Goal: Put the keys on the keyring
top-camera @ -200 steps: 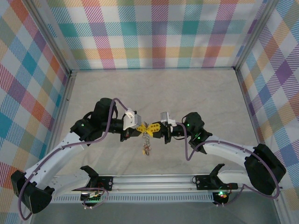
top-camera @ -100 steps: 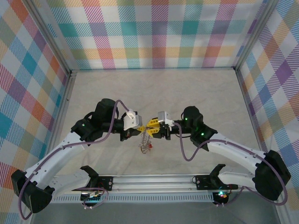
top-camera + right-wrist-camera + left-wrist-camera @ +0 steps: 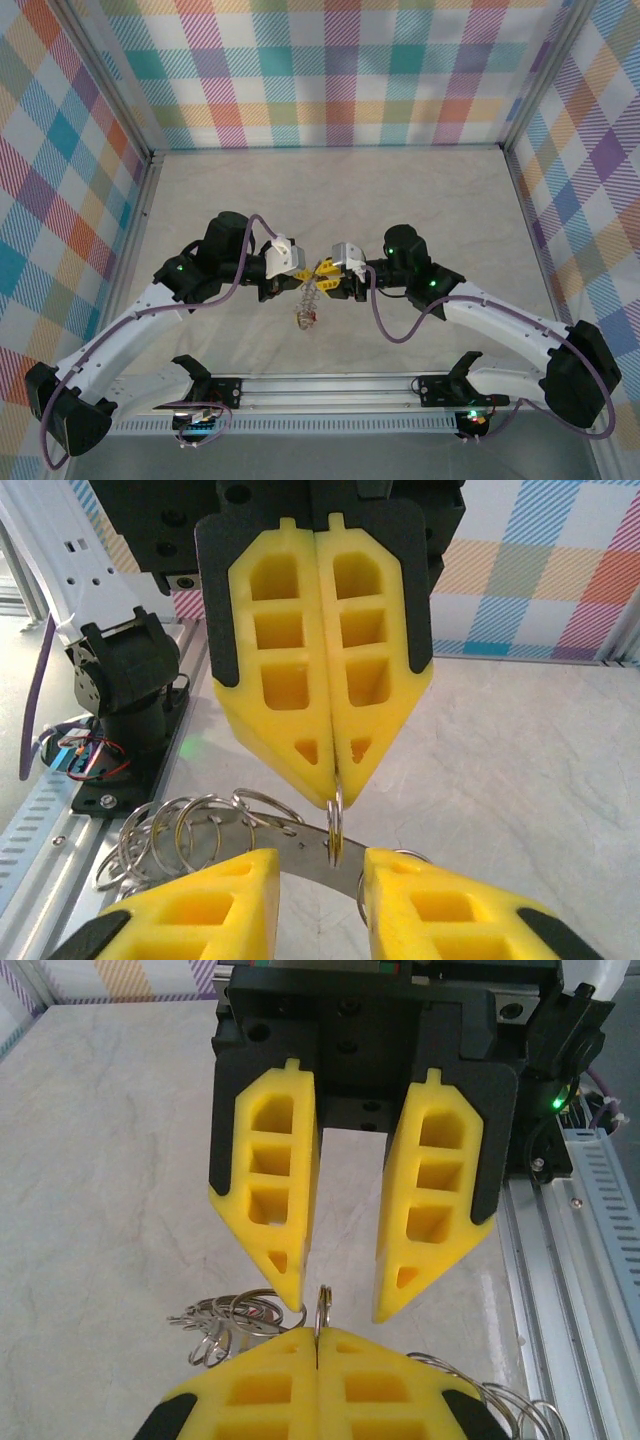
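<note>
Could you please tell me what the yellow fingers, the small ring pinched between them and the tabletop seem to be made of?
Fingers: matte yellow plastic, perhaps printed; hollow cells show. Small ring: bright silvery metal wire, glinting. Tabletop: pale, faintly veined, marble-like; real stone or a printed laminate, I cannot tell.

No text, label or number is legible anywhere.
</note>
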Robot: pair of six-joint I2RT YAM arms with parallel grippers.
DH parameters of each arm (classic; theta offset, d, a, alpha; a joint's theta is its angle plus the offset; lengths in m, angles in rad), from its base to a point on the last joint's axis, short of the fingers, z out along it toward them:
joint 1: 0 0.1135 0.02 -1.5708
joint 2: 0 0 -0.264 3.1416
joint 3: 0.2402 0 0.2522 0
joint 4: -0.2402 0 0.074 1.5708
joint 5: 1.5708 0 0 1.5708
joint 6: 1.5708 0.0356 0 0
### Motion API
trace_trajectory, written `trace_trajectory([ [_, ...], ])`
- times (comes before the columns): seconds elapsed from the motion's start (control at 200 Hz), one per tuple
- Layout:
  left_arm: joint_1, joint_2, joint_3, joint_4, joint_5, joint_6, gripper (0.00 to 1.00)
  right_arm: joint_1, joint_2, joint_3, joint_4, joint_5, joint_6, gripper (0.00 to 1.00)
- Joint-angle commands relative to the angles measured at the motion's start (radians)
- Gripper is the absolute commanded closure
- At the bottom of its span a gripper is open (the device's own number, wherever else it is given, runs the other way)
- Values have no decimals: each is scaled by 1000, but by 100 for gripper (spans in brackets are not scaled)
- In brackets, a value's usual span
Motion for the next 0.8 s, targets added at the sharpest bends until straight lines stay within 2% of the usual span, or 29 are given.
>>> trace_trajectory([
  [0.0,-10,-1,-9,83,53,-39,100,4,2,20,20,-21,-1,76],
  [0.225,-10,10,-24,116,86,-59,100,5,9,23,36,-10,3,81],
  [0.29,-10,20,-22,121,100,-62,100,4,10,23,37,-10,1,88],
  [0.355,-10,27,-19,115,106,-64,100,4,10,21,39,-7,1,100],
  [0.445,-9,35,-20,112,113,-60,99,4,5,20,33,-9,-5,100],
  [0.48,-10,41,-16,102,113,-53,93,4,1,18,31,-8,-7,100],
  [0.515,-10,49,-10,81,115,-39,80,4,-5,17,26,-8,-13,100],
  [0.54,-9,56,-4,62,118,-25,77,4,-8,17,20,-5,-18,100],
  [0.715,-10,113,37,-43,128,40,76,4,-29,13,-11,-9,-32,100],
  [0.795,-9,116,33,-28,135,38,80,4,-34,13,-19,-15,-35,100],
])
